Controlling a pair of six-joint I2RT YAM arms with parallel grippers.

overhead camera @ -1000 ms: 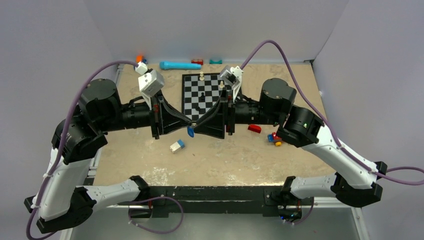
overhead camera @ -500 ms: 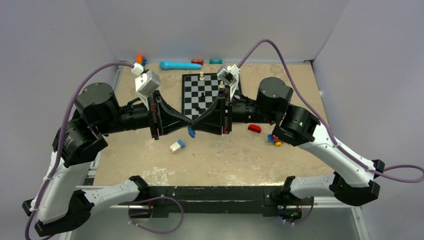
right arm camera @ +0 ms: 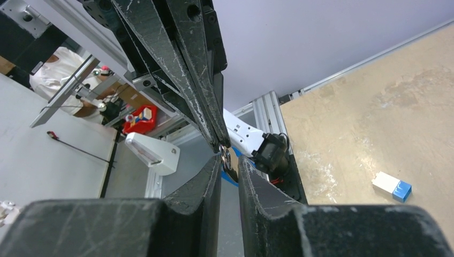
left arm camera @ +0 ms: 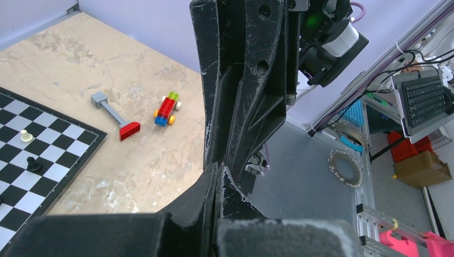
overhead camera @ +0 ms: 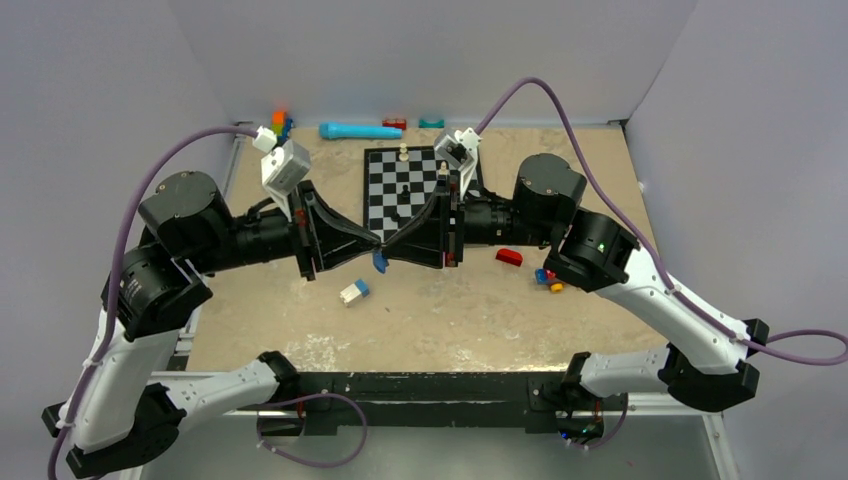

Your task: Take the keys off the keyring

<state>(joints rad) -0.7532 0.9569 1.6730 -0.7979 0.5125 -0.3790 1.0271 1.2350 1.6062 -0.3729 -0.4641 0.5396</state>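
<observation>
Gripping keyring [right arm camera: 227,159], end effectors [overhead camera: 381,246] meeting, key [overhead camera: 379,262] dangling

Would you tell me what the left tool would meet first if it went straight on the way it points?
The right tool, almost at once: the two sets of tips meet nose to nose at the keyring, with hardly any gap visible.

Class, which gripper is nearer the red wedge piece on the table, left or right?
Right. The right gripper extends from a wrist just beside the red wedge piece; the left gripper reaches in from the opposite side, beyond the meeting fingertips.
</observation>
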